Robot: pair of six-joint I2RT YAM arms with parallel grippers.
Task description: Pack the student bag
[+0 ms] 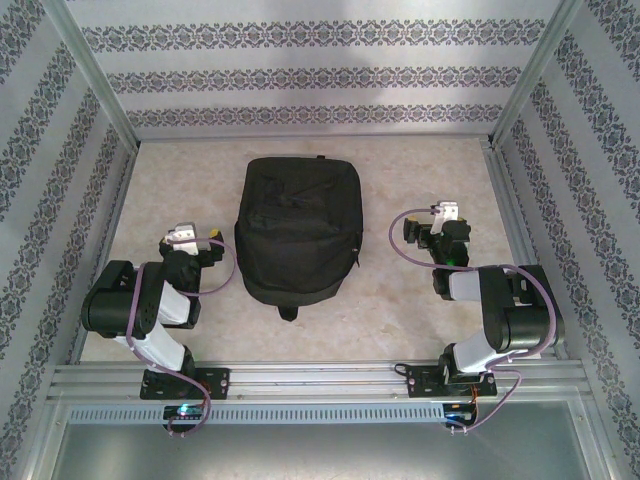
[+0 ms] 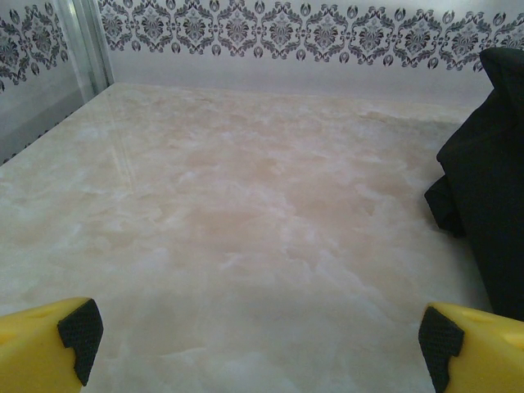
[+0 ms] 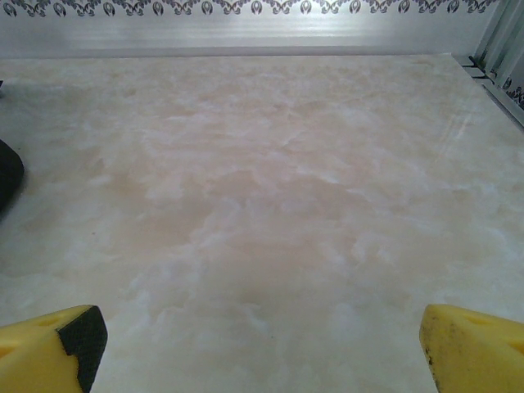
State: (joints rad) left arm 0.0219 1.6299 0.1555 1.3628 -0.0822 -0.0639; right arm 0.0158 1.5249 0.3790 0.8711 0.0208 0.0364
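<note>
Ahead of the left gripper [image 2: 259, 337], bare table [image 2: 246, 205] is lying open up to the patterned wall [image 2: 278, 33], while the student bag [image 2: 491, 164] is blocking its right side; ahead of the right gripper [image 3: 258, 344] the table is running free, the bag edging in at its left

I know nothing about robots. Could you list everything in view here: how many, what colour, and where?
student bag: one, black, lying in the middle of the table
table: one, beige marbled top, under everything
walls: three, white with dark floral bands, at the far side and both sides
frame rails: several, silver metal, along the near edge
left arm: one, black and white, left of the bag
right arm: one, black and white, right of the bag
left gripper: one, yellow fingers, black pads, open, empty
right gripper: one, same colours, open, empty
</note>
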